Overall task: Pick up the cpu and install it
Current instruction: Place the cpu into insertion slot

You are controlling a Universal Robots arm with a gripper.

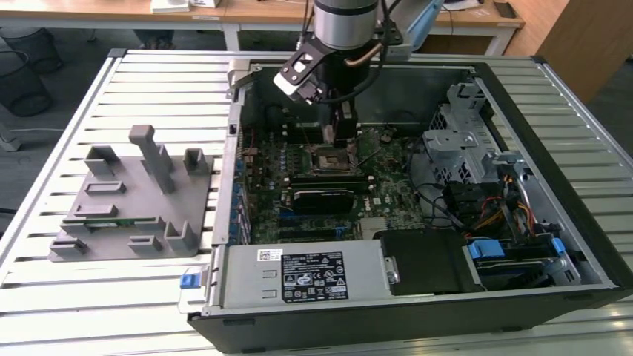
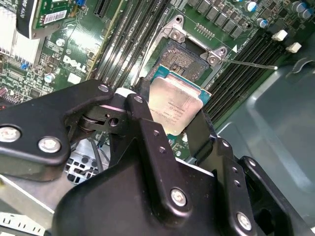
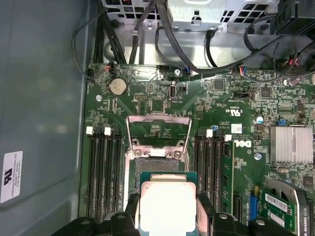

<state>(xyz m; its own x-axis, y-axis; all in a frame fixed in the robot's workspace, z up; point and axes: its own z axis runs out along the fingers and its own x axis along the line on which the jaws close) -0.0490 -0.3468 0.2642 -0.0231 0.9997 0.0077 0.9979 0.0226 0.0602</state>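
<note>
My gripper (image 2: 172, 115) is shut on the cpu (image 2: 175, 104), a small square chip with a pale metal top and green edge, held by two opposite sides between black fingers (image 2: 142, 118). In the first wrist view the cpu (image 3: 168, 204) hangs just above the open socket (image 3: 158, 162), whose metal frame (image 3: 158, 132) is flipped up. The socket (image 2: 186, 58) lies just beyond the chip in the second wrist view. In the exterior view the gripper (image 1: 336, 137) reaches down into the computer case, over the socket (image 1: 328, 159) on the motherboard.
Memory slots (image 3: 104, 172) flank the socket on both sides. A graphics card (image 1: 319, 200) and silver-grey power supply (image 1: 296, 274) lie nearer the case front. Drive cage and cables (image 1: 475, 170) fill the exterior view's right. A grey plastic fixture (image 1: 133, 200) sits outside the case.
</note>
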